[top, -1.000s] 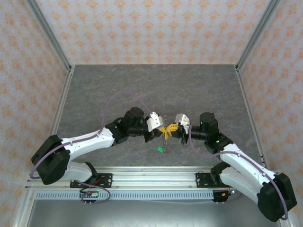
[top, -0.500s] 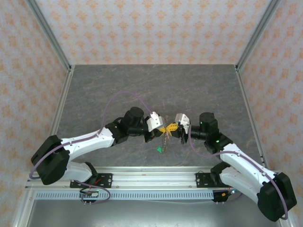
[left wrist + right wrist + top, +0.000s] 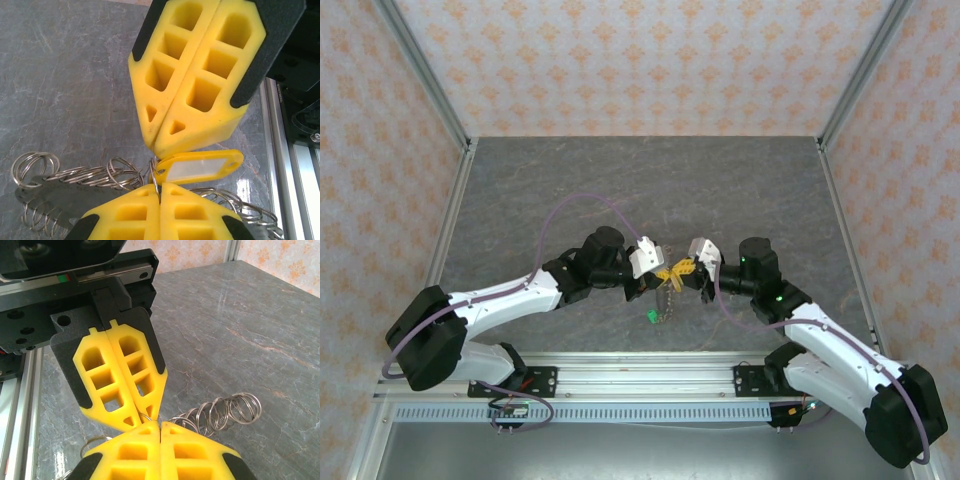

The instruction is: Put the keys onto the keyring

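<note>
Left wrist cam: left gripper point(image 3: 160, 189) and right gripper point(image 3: 156, 146) meet tip to tip, jaws of both clamped on the keyring point(image 3: 117, 172). Its yellow tag point(image 3: 197, 167) sticks out beside them, above the bench point(image 3: 60, 75).

Keyring point(image 3: 120, 171): bright polished metal rings. Left gripper fingers point(image 3: 125, 220): matt yellow plastic. Table point(image 3: 60, 75): smooth grey stone-look, faint sheen.
</note>
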Motion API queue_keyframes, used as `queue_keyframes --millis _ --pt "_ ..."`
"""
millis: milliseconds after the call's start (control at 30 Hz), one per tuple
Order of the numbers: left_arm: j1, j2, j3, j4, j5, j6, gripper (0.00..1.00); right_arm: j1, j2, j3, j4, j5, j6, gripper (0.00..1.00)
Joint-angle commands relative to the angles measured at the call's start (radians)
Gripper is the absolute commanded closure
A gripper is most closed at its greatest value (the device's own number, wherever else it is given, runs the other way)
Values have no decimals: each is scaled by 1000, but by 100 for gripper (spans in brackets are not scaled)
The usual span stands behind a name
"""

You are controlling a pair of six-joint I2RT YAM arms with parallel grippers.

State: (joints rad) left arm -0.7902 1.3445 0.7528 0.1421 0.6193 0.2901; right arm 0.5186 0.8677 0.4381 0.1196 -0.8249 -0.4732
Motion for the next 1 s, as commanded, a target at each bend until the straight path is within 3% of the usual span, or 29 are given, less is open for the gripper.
queue_keyframes --millis 0,200,400,967 --pt "-7 -49 24 49 42 18 100 -5 -4 21 -43 93 -29 100" --pt "-6 -38 29 51 39 18 100 -5 5 42 -116 42 -86 100" --pt "-7 -36 35 42 43 23 100 -6 11 94 -268 109 -181 100" --pt "-6 -37 37 30 33 29 100 -5 -59 67 -196 11 -110 100"
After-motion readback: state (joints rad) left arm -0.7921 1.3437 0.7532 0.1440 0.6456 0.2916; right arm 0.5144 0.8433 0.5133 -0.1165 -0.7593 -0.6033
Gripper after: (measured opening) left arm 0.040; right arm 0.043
